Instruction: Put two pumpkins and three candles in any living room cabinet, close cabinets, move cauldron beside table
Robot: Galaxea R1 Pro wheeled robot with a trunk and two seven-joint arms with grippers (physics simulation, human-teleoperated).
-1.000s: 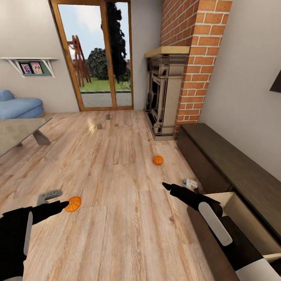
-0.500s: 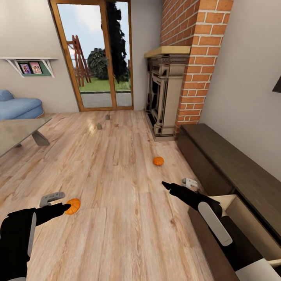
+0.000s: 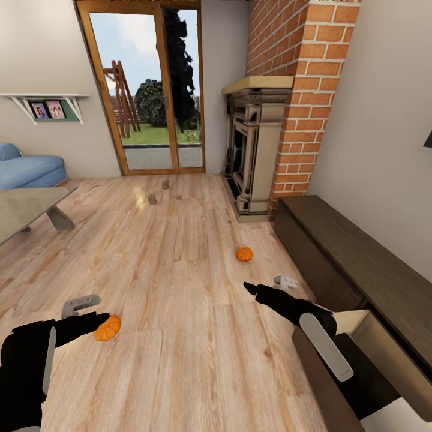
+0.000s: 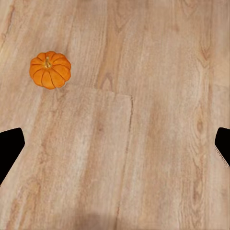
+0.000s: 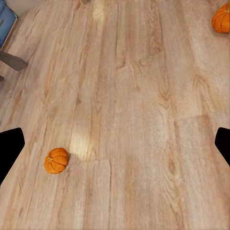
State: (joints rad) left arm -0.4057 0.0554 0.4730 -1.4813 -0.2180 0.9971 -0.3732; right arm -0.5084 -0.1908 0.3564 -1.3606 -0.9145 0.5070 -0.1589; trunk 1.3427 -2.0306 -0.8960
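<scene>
Camera shifting; left gripper (image 3: 102,316) now sitting beside near pumpkin (image 3: 108,328) on floor, fingers apart, nothing held. Pickup pending: needs lowering over it, then carrying to open cabinet (image 3: 360,264).

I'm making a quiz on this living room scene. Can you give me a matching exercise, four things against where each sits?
Things:
1. near pumpkin
2. far pumpkin
3. sofa
4. open drawer

Places:
A. on the floor close to the dark cabinet
B. by the far wall, under the shelf
C. on the floor at the left gripper
D. low on the right, behind the right arm

Pairs: 1-C, 2-A, 3-B, 4-D
</scene>
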